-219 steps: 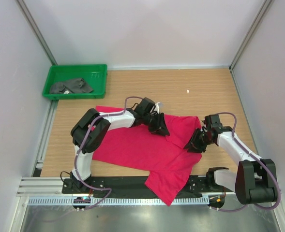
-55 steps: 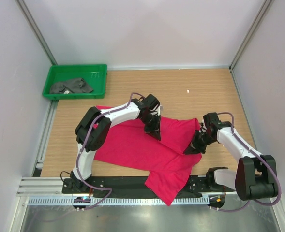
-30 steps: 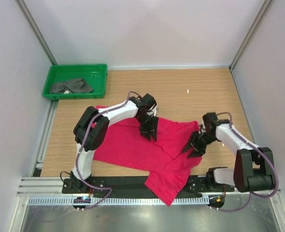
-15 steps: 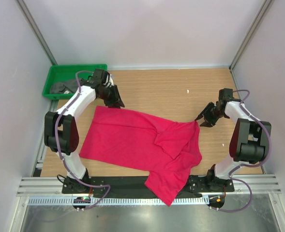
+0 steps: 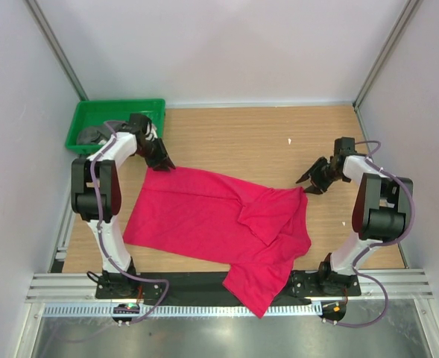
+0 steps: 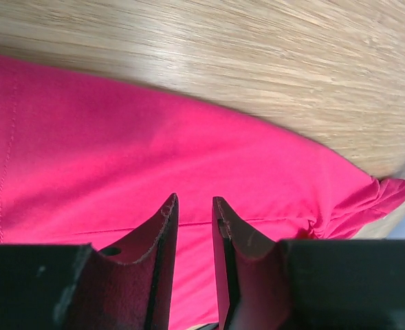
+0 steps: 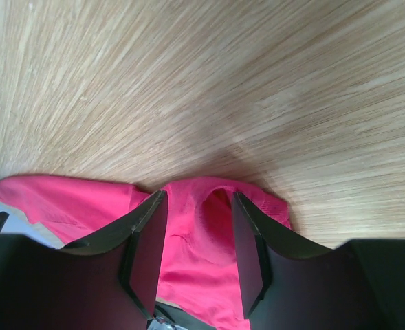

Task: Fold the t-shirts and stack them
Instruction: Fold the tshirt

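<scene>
Wooden table (image 5: 264, 142), white walls around. Red shirt (image 5: 197, 216) lies spread mid-table, unfolded, its right side rumpled and its near hem over the edge. Grey shirt (image 5: 89, 136) sits bunched in the tray (image 5: 85, 110), far left. Left gripper (image 5: 162, 163) is at the red shirt's far-left corner, fingers narrowly parted and empty. Right gripper (image 5: 307, 183) is at the far-right corner, fingers apart and empty. No fold made yet; stacking all ahead.

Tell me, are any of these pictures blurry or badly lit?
Top view: sharp and evenly lit, the shirt crisp. Left wrist view: the table grain looks smeared. Right wrist view: grain streaked too, with a soft shadow on the table by the shirt's edge.
</scene>
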